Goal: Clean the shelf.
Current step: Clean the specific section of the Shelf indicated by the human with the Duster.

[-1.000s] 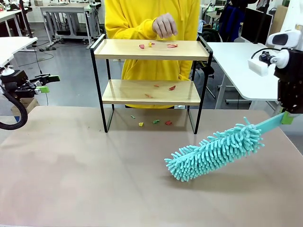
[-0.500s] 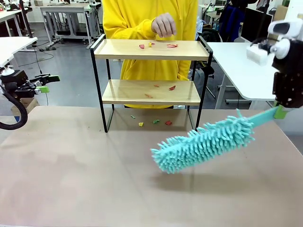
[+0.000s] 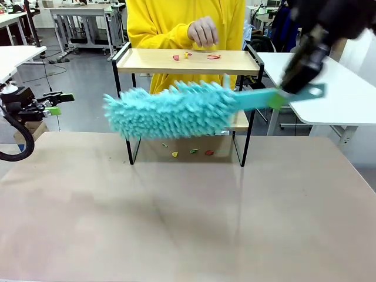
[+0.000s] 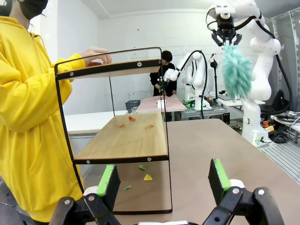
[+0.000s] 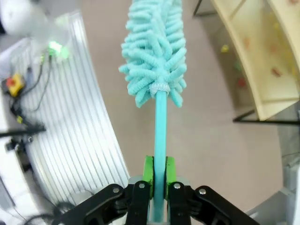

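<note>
Front view: the shelf stands at the far middle of the surface, with scraps on its top board. The right fingers hold a teal duster level across its front.

Left wrist view: the left fingers are spread wide and hold nothing, facing the shelf's end.

Right wrist view: green pads clamp the duster's handle.

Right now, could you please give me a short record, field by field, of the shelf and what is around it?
Shelf: upright on the table, far side
Top-board scraps: red and yellow bits
Lower-board scraps: a few
Table scraps: under the shelf
Duster: teal, in the air before the shelf
Right gripper: fingers shut on the duster's handle
Left gripper: open, empty, off to one side
Person's hand: over the top board's far edge
</note>
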Robot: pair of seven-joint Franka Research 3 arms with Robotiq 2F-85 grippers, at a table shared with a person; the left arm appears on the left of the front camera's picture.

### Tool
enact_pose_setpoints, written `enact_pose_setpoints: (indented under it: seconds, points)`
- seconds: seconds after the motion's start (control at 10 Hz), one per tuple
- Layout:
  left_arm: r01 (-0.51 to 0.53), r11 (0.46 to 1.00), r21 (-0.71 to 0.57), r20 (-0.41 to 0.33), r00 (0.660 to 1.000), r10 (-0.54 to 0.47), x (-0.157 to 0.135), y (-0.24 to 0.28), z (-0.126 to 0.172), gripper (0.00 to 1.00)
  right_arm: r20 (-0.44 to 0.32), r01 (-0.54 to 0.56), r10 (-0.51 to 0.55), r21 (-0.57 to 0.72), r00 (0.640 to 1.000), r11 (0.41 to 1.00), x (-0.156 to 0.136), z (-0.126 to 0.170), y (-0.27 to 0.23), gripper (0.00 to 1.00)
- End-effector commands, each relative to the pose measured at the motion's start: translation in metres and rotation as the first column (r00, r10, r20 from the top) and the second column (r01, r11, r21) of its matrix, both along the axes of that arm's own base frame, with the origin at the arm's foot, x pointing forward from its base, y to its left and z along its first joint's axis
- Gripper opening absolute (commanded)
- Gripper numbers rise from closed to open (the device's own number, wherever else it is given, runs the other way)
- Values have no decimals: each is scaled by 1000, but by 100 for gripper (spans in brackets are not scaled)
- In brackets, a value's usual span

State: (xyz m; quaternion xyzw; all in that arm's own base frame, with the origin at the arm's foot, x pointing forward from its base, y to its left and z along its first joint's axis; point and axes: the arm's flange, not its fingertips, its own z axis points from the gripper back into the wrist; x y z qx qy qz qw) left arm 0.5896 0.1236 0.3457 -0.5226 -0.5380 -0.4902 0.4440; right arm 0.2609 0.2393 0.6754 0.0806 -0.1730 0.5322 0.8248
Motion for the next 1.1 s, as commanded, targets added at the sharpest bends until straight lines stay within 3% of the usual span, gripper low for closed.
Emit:
enact_pose_setpoints:
  seconds: [0.0,0.3,0.4,0.5,0.6,1.0]
  points:
    - [-2,1000,5,7,1000,2,0,1,3,100,155,124,-131,54,979,991,-7,14,58,13]
    - [-2,1000,5,7,1000,2,0,1,3,100,270,352,-398,203,877,914,-14,35,123,13]
    - [-2,1000,5,7,1000,2,0,1,3,100,243,369,-423,240,873,898,-13,42,132,13]
    - [-2,1000,5,7,1000,2,0,1,3,100,182,275,-327,261,927,925,-10,49,125,13]
    - [-2,1000,5,7,1000,2,0,1,3,100,229,310,-360,229,904,923,-25,35,125,13]
    - [-2,1000,5,7,1000,2,0,1,3,100,229,310,-360,229,904,923,-25,35,125,13]
